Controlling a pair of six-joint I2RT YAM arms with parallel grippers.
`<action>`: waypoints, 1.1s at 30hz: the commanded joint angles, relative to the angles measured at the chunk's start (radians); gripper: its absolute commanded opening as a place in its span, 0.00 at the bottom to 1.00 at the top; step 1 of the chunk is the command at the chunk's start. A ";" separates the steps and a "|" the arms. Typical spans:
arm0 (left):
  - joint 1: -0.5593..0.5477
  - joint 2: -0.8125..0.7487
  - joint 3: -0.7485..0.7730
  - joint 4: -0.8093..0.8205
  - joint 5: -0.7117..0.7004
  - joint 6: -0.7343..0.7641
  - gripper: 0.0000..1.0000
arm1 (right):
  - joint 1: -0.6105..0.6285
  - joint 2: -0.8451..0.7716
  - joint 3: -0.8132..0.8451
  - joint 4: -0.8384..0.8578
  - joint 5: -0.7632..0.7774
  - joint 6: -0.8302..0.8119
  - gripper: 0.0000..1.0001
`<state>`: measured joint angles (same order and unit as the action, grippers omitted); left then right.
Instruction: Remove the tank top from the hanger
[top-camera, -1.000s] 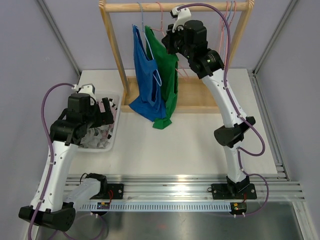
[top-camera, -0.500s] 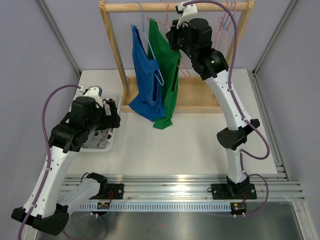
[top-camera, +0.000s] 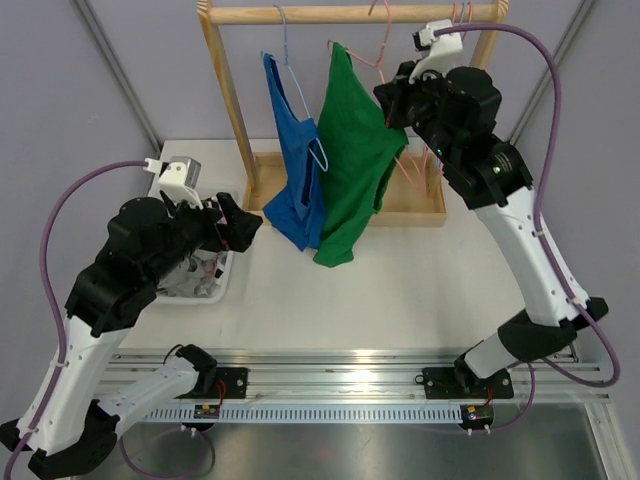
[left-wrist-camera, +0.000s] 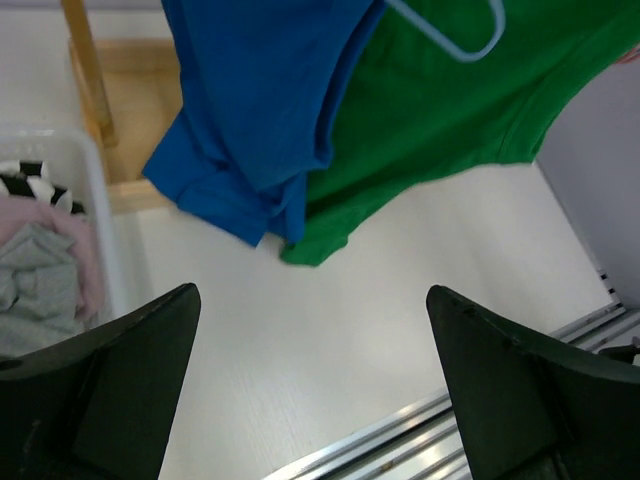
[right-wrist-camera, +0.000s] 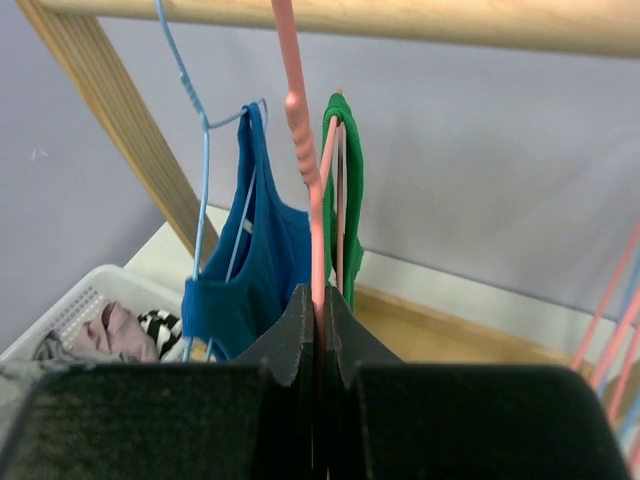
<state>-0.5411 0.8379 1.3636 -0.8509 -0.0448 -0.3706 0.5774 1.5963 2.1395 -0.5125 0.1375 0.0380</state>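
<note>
A green tank top (top-camera: 350, 170) hangs on a pink hanger (top-camera: 375, 55) below the wooden rail (top-camera: 300, 14). My right gripper (top-camera: 393, 100) is shut on the pink hanger's wire (right-wrist-camera: 300, 150), with the green top (right-wrist-camera: 345, 200) just beyond the jaws. I cannot tell whether the hook still rests on the rail. My left gripper (top-camera: 240, 225) is open and empty, low and left of the garments. The green hem (left-wrist-camera: 450, 110) hangs ahead of the left gripper (left-wrist-camera: 312, 300). A blue tank top (top-camera: 295, 170) hangs on a light blue hanger (top-camera: 290, 70) beside the green one.
A white bin (top-camera: 222, 285) of clothes sits under the left arm and shows at the left of the left wrist view (left-wrist-camera: 100, 230). The rack's wooden post (top-camera: 228, 100) and base frame (top-camera: 420, 205) stand behind. Spare hangers (top-camera: 462, 20) hang at the rail's right end.
My right gripper has swung right and toward me with the pink hanger, pulling the green top away from the blue one. My left gripper has risen from the bin and moved right.
</note>
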 joint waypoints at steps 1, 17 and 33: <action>-0.031 0.013 0.068 0.160 0.039 -0.010 0.99 | 0.010 -0.160 -0.124 0.128 -0.004 0.037 0.00; -0.381 0.377 0.287 0.523 -0.171 0.022 0.99 | 0.010 -0.800 -0.642 0.022 -0.226 0.200 0.00; -0.441 0.622 0.358 0.688 -0.026 -0.068 0.98 | 0.010 -1.053 -0.871 0.014 -0.217 0.223 0.00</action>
<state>-0.9699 1.4517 1.6829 -0.2798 -0.1329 -0.4168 0.5816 0.5430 1.2613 -0.5476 -0.0727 0.2630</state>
